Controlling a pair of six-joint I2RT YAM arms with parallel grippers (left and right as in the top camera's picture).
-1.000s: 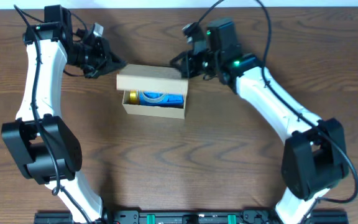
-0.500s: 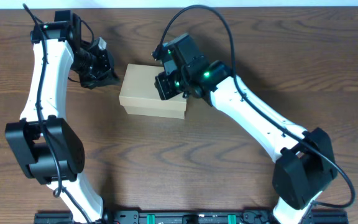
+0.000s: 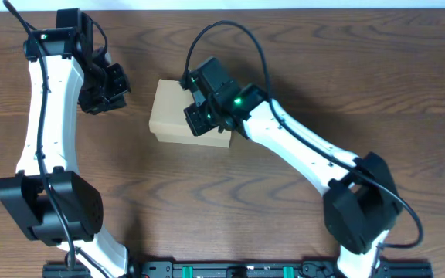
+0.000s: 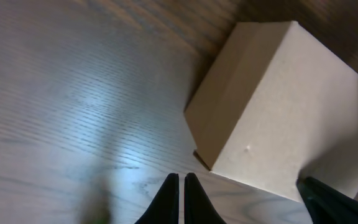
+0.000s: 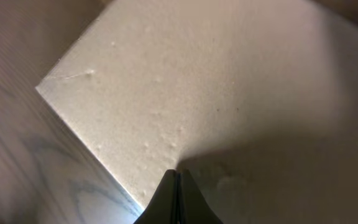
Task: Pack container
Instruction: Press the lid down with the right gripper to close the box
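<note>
The container (image 3: 170, 114) is a tan cardboard box at the table's upper middle, its flap lid down flat so nothing inside shows. My right gripper (image 3: 195, 116) is shut and rests on the lid's right part; in the right wrist view its closed tips (image 5: 174, 177) touch the pale lid (image 5: 197, 81). My left gripper (image 3: 113, 99) is shut and empty, over bare wood left of the box. In the left wrist view its tips (image 4: 181, 182) hover just short of the box (image 4: 272, 106) corner.
The wooden table (image 3: 222, 208) carries nothing else in view. The right arm (image 3: 300, 150) stretches diagonally from lower right to the box. The left arm (image 3: 49, 116) stands along the left side.
The lid went from open, with blue and yellow items showing, to shut. My right gripper moved left onto the lid. My left gripper drew back a little from the box.
</note>
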